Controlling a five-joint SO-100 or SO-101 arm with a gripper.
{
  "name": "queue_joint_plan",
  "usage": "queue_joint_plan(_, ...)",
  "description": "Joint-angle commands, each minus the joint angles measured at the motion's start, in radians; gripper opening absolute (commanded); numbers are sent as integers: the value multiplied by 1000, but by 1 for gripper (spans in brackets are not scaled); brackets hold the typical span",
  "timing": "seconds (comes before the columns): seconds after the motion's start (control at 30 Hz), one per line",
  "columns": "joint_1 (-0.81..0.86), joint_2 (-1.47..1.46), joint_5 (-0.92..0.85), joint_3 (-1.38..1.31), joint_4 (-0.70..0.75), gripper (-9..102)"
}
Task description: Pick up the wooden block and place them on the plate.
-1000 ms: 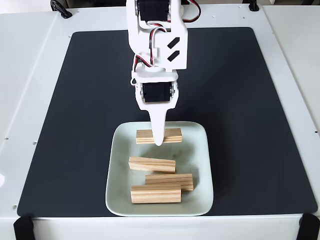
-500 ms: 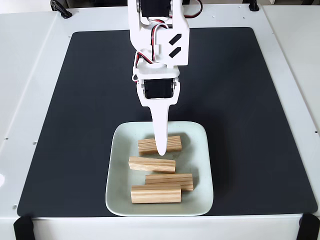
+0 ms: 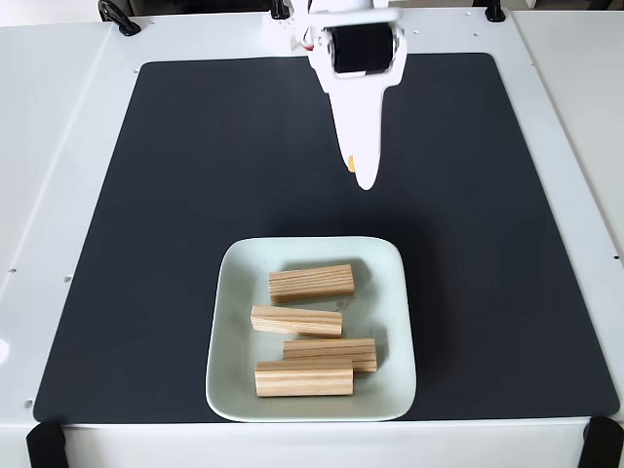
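1. Blocks (image 3: 311, 282) — four pine bars — all lie flat inside the plate (image 3: 230, 336), near the front edge of the black mat (image 3: 166, 195).
2. Gripper (image 3: 363, 175) hangs over bare mat behind the plate, well apart from it, holding nothing.
3. Fingers overlap from this angle — whether they are parted cannot be told.

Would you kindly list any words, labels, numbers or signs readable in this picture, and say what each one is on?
No readable text in the fixed view: none on the plate, the four wooden blocks, the black mat or the white arm.
A small orange mark near the pincer tip carries no lettering.
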Motion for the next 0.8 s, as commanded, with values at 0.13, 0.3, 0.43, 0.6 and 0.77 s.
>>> queue_joint_plan(0.13,8,437,100,364,-172,16)
queue_joint_plan(0.3,48,699,163,604,-261,16)
queue_joint_plan(0.43,80,907,164,761,-268,16)
queue_joint_plan(0.6,137,1158,160,965,-307,16)
queue_joint_plan(0.77,187,1397,161,1181,-408,6)
